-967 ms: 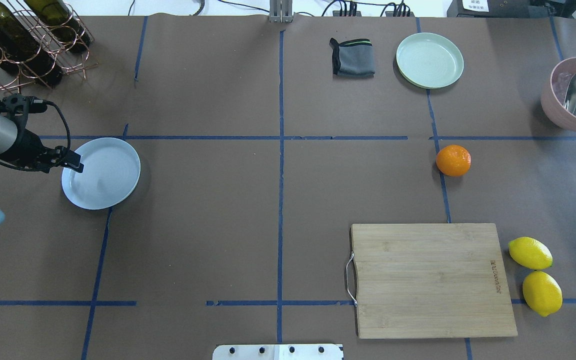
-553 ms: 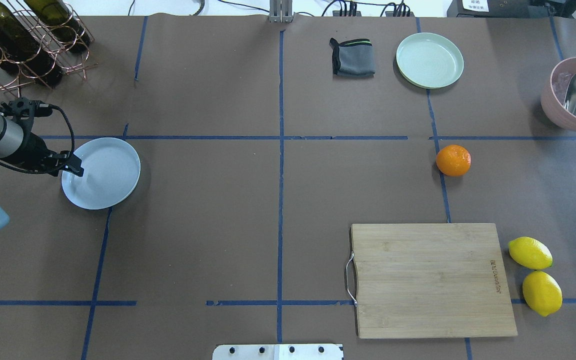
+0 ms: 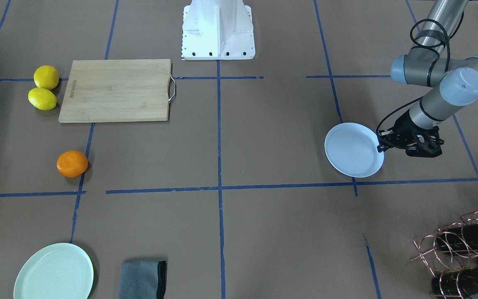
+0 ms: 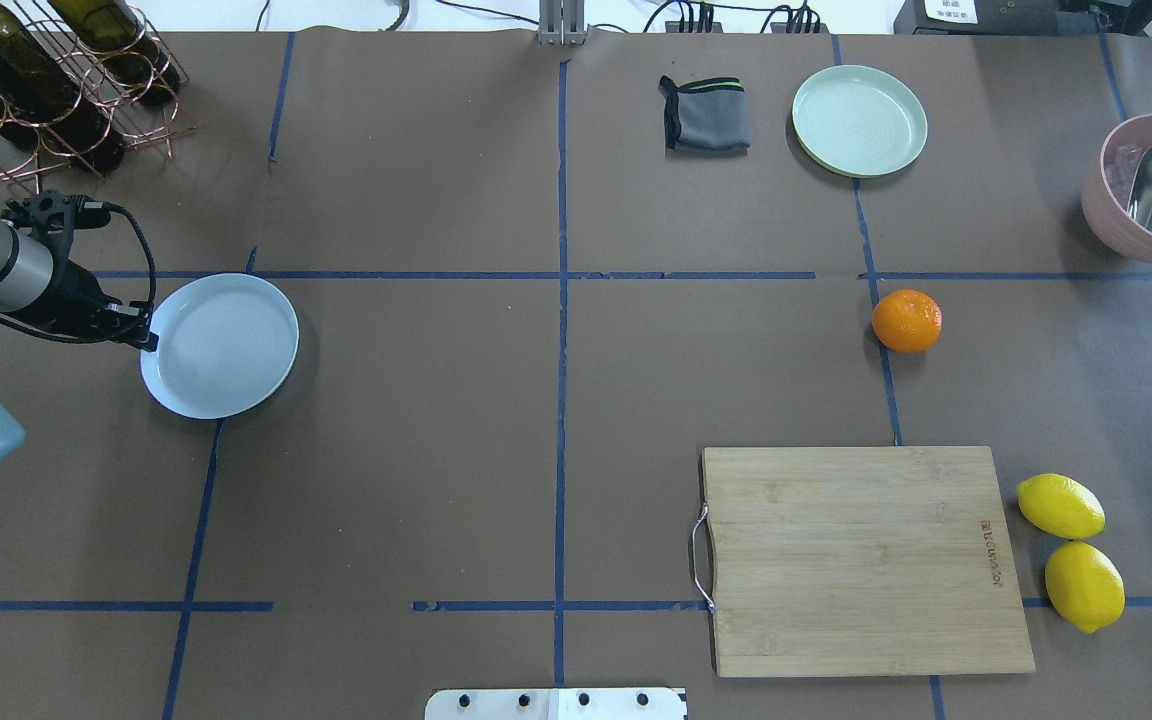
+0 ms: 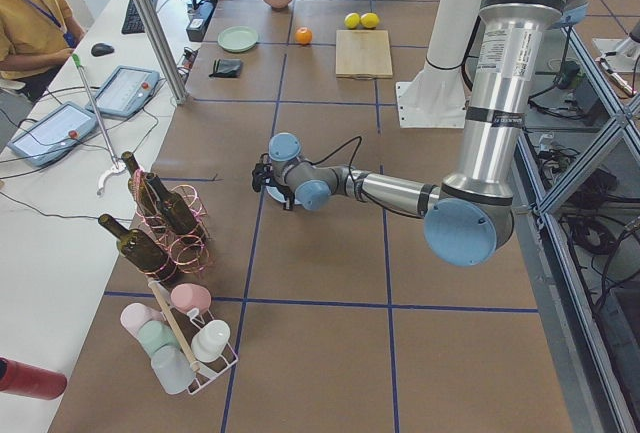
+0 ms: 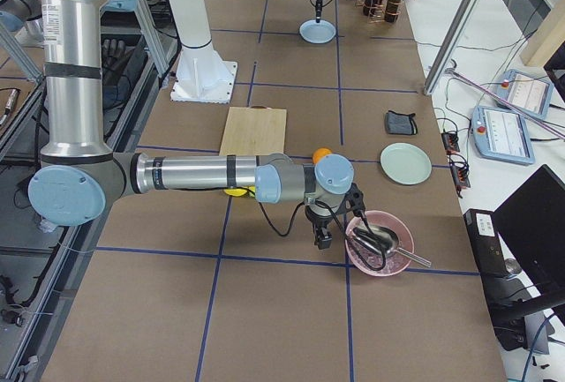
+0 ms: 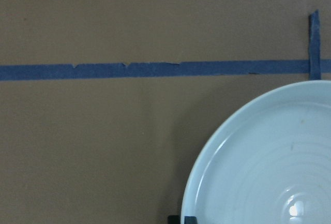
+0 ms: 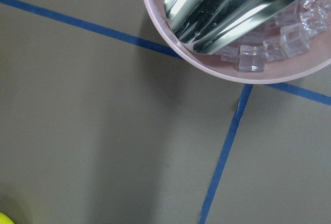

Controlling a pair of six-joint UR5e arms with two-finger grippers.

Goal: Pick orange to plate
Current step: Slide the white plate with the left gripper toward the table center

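Note:
The orange [image 4: 906,320] rests on the brown table at the right, on a blue tape line, with nothing touching it. The white plate [image 4: 226,350] lies flat at the far left. My left gripper [image 4: 149,339] reaches in low from the left and looks shut on the plate's left rim; the left wrist view shows its dark fingertips [image 7: 181,219] together at that rim of the plate [image 7: 258,157]. My right gripper [image 6: 323,239] hangs beside the pink bowl, well apart from the orange [image 6: 322,154]. I cannot tell whether it is open or shut.
A mint-green plate [image 4: 859,120] and a folded grey cloth [image 4: 704,115] lie at the back. A wooden cutting board [image 4: 861,560] and two lemons [image 4: 1061,505] are front right. The pink bowl [image 4: 1106,215] holds ice and a metal scoop. A wine rack [image 4: 46,80] stands back left.
The left arm edged right and the white plate slid a little to the right with it. The gripper's tips, earlier over the plate, are now at its left rim. The orange has not moved.

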